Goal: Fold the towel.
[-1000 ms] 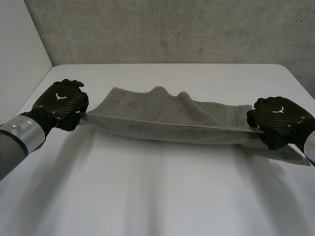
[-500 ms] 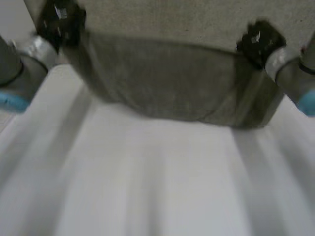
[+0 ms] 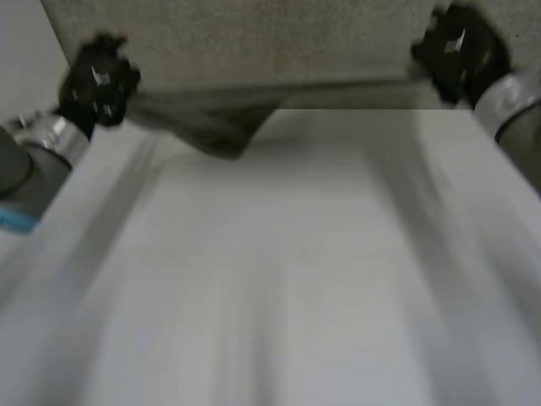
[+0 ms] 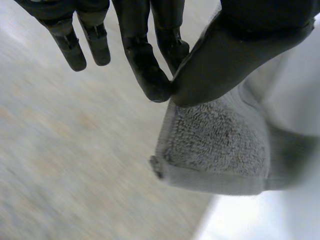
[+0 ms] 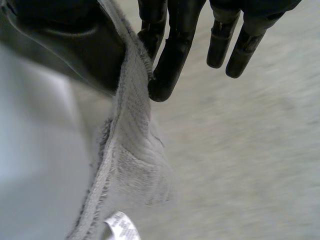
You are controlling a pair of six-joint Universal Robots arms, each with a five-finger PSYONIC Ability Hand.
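1. The left hand (image 3: 100, 80) and right hand (image 3: 458, 52) are raised high over the far side of the table (image 3: 279, 279). They are well apart, with the towel (image 3: 215, 127) stretched between them.
2. A second ago the towel lay bunched on the table, held at both ends. Half a second ago it hung from the lifted hands as a broad sheet. Now it has swung further up and away, and one loose part sags near the left hand, close to the table's far edge.
3. In the left wrist view, the left hand pinches a towel corner between its thumb and a fingertip (image 4: 155, 87). Its other fingers hang straight and free.
4. In the right wrist view, the right hand likewise pinches the towel's edge between thumb and a finger. A white label (image 5: 120, 226) shows on the hem below the grip.
5. The towel appears to be mid-swing, being flung out so it can open flat.
6. No fold is made yet.
7. Both pinches look secure, but the uneven sag suggests the towel may land crooked and need smoothing.
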